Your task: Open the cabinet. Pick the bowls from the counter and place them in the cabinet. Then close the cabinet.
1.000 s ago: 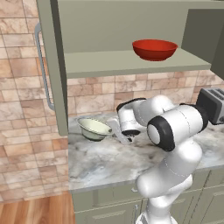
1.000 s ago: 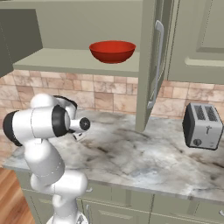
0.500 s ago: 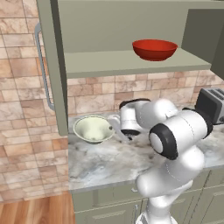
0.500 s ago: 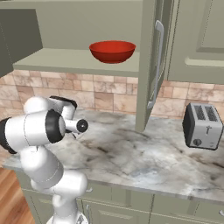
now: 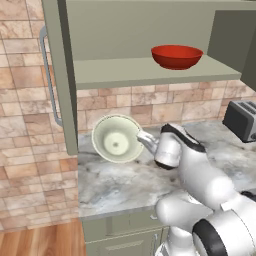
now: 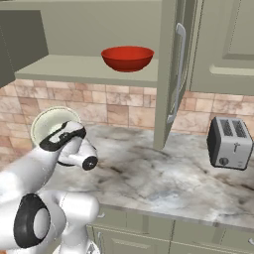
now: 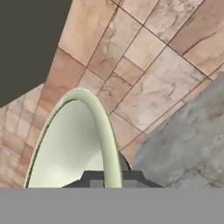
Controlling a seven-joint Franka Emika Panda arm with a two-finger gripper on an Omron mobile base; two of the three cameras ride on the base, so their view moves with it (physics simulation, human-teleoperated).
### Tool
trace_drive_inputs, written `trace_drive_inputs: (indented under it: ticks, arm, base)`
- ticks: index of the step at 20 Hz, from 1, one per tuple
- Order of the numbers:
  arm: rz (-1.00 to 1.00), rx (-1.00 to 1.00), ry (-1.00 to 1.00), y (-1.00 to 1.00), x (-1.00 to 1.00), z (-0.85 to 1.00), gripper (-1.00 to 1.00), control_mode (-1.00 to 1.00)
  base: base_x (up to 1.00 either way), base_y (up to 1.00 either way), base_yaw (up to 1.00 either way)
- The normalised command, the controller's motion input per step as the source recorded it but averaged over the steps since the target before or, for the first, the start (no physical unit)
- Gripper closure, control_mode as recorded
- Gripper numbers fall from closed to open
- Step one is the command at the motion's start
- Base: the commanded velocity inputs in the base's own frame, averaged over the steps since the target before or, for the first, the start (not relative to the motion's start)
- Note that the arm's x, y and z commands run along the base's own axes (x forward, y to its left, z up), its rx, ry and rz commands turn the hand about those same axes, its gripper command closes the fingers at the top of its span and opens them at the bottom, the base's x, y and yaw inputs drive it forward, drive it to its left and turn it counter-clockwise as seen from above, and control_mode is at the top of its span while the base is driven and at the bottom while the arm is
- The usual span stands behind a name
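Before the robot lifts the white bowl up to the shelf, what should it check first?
1. Gripper pinched shut on the white bowl's rim: ok.
2. Bowl off the counter: ok, it hangs tilted, mouth facing the left base camera.
3. Cabinet doors open: ok.
4. Room on the shelf beside the red bowl: ok, the left part is bare.
5. Left door's lower edge out of the lifting path: cannot tell; it hangs close to the bowl.
6. Grip firm enough for the lift: cannot tell.

Two bowls: one red bowl point(image 5: 177, 56) at upper right, one cream bowl point(image 5: 118, 138) at centre left. One toaster point(image 6: 230, 143), one open cabinet point(image 5: 145, 73), one counter point(image 6: 163, 173).
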Motion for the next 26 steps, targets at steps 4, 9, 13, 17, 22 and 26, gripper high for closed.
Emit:
trace_drive_inputs:
  ticks: [4,9,13,17,22,26]
  arm:
    - [-0.08,0.00,-0.07,-0.28,-0.91,0.91,1.00,-1.00]
    - [-0.17,0.03,0.01,-0.37,-0.81,1.00,1.00,-1.00]
    - [-0.18,0.12,0.10,-0.65,-0.97,0.83,1.00,-1.00]
    - [-0.15,0.17,0.16,-0.96,-1.00,0.54,1.00,-1.00]
    - [-0.14,0.21,0.21,-0.82,-0.95,0.77,1.00,-1.00]
    - [-0.05,0.11,0.24,-0.09,-0.31,1.00,1.00,-1.00]
  base:
    - [0.00,0.00,0.00]
    - [0.00,0.00,0.00]
    - [0.00,0.00,0.00]
    - [0.00,0.00,0.00]
    - [0.00,0.00,0.00]
    - [0.00,0.00,0.00]
